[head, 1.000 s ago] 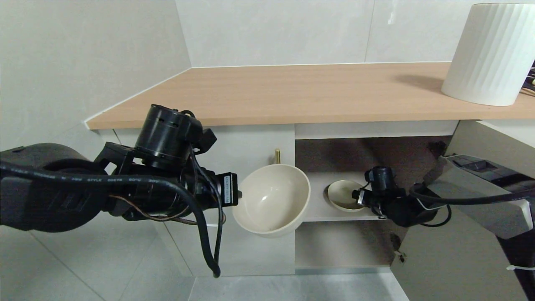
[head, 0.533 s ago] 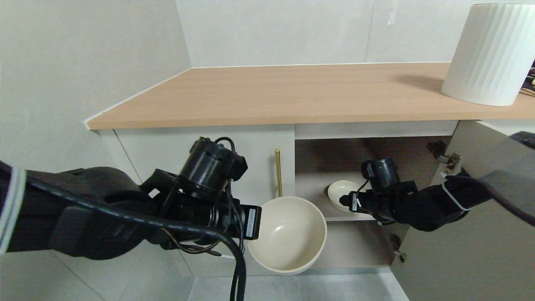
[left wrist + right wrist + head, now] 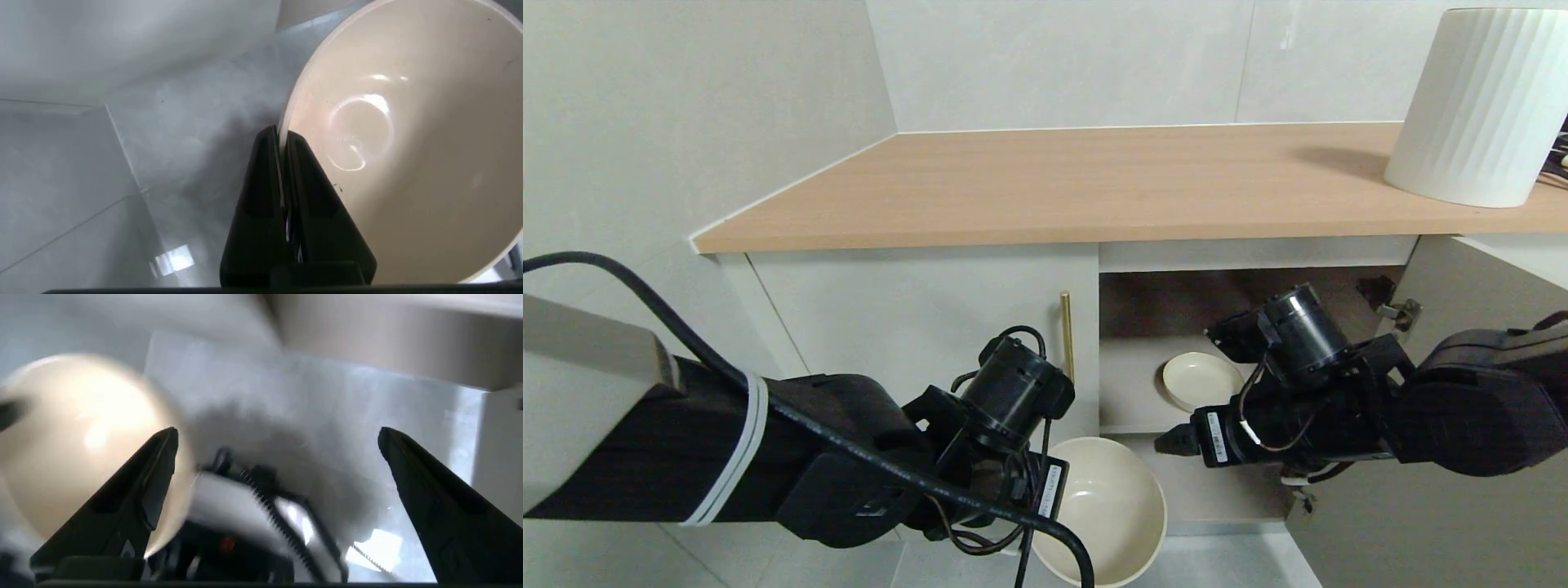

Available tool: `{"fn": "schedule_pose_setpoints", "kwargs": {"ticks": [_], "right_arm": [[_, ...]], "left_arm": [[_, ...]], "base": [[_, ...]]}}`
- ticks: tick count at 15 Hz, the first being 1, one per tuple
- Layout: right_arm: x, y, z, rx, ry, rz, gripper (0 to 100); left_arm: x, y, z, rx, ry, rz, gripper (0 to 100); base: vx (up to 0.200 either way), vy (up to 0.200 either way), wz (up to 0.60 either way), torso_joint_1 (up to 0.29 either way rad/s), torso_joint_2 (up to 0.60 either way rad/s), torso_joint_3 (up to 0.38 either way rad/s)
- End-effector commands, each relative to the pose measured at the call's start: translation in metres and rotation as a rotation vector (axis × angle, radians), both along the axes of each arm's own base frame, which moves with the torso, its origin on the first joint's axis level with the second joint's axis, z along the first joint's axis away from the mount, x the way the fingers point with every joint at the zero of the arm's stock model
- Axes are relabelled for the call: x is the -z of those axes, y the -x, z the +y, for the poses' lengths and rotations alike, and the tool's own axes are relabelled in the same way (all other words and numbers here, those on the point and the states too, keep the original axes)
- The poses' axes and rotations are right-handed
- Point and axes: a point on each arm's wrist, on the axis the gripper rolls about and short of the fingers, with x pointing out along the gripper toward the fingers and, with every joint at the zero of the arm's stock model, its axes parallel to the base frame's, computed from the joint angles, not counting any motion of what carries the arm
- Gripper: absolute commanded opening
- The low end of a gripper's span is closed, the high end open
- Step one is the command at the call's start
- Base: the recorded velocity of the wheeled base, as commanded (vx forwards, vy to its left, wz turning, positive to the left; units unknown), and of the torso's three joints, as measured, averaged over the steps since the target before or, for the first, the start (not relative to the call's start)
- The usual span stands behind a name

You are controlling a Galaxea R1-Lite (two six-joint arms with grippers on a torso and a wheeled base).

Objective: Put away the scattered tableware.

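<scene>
A large cream bowl (image 3: 1111,523) hangs low in front of the open cabinet, just above the floor. My left gripper (image 3: 1055,488) is shut on its rim; in the left wrist view the fingers (image 3: 274,175) pinch the rim of the bowl (image 3: 409,147). A small cream plate (image 3: 1202,380) lies on the cabinet's middle shelf (image 3: 1131,392). My right gripper (image 3: 1172,441) hovers open just outside the cabinet, below and in front of the plate, holding nothing. In the right wrist view, the right gripper (image 3: 278,465) has its fingers spread wide, with the bowl (image 3: 73,433) beyond them.
The wooden countertop (image 3: 1094,180) carries a white ribbed cylinder (image 3: 1478,106) at the far right. The left cabinet door (image 3: 915,327) is closed and has a brass handle (image 3: 1064,335). The right door (image 3: 1388,531) stands open beside my right arm. Grey tiled floor (image 3: 1241,572) lies below.
My left arm has lowered the bowl down and rightward toward the cabinet's bottom. My right gripper has drawn back out of the shelf, leaving the small plate lying there.
</scene>
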Motion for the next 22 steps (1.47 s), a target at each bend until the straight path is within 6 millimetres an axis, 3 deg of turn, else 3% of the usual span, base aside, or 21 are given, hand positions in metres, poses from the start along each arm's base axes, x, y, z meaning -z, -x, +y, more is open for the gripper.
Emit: {"fn": "schedule_pose_setpoints", "kwargs": {"ticks": [1, 7, 12, 13, 22], "right_arm": [[0.004, 0.013, 0.012, -0.054, 0.011, 0.014, 100], [0.038, 0.007, 0.03, -0.076, 0.073, 0.09, 100], [0.038, 0.006, 0.031, -0.072, 0.059, 0.078, 100], [0.039, 0.006, 0.031, -0.073, 0.059, 0.08, 0], [0.039, 0.006, 0.03, -0.073, 0.059, 0.082, 0]], "left_arm": [[0.002, 0.002, -0.002, 0.006, -0.007, 0.001, 0], [-0.005, 0.006, -0.003, 0.007, -0.001, -0.02, 0], [-0.005, 0.008, -0.005, 0.007, -0.006, -0.026, 0], [-0.005, 0.008, -0.005, 0.006, -0.007, -0.027, 0], [-0.006, 0.007, -0.005, 0.003, -0.002, -0.034, 0]], "base": [[0.0, 0.0, 0.0, 0.0, 0.0, 0.0], [0.0, 0.0, 0.0, 0.0, 0.0, 0.0], [0.0, 0.0, 0.0, 0.0, 0.0, 0.0], [0.0, 0.0, 0.0, 0.0, 0.0, 0.0], [0.0, 0.0, 0.0, 0.0, 0.0, 0.0]]}}
